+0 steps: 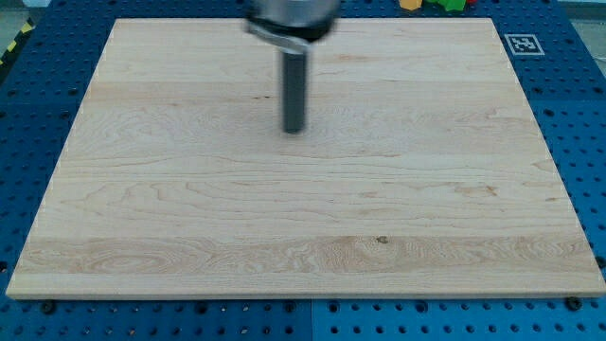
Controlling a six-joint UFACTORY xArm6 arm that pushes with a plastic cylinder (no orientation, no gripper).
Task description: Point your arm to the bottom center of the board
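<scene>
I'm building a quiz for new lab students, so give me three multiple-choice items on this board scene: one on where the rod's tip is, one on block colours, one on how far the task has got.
1. Where is my tip on the wooden board?
A. Upper middle
B. Bottom right corner
C. Off the board at the view's left

2. Which block colours show at the view's top edge?
A. Blue and purple
B. Yellow, green and red
C. None at all

3. Has the tip reached the board's bottom centre?
A. Yes, it rests there
B. No, it stands well above that spot
C. It is hidden

Answers:
1 A: the rod ends in the board's upper half, near the middle across.
2 B: a yellow block, a green block and a sliver of a red block peek in above the board, far from the tip.
3 B: the lower board lies bare below the tip.
</scene>
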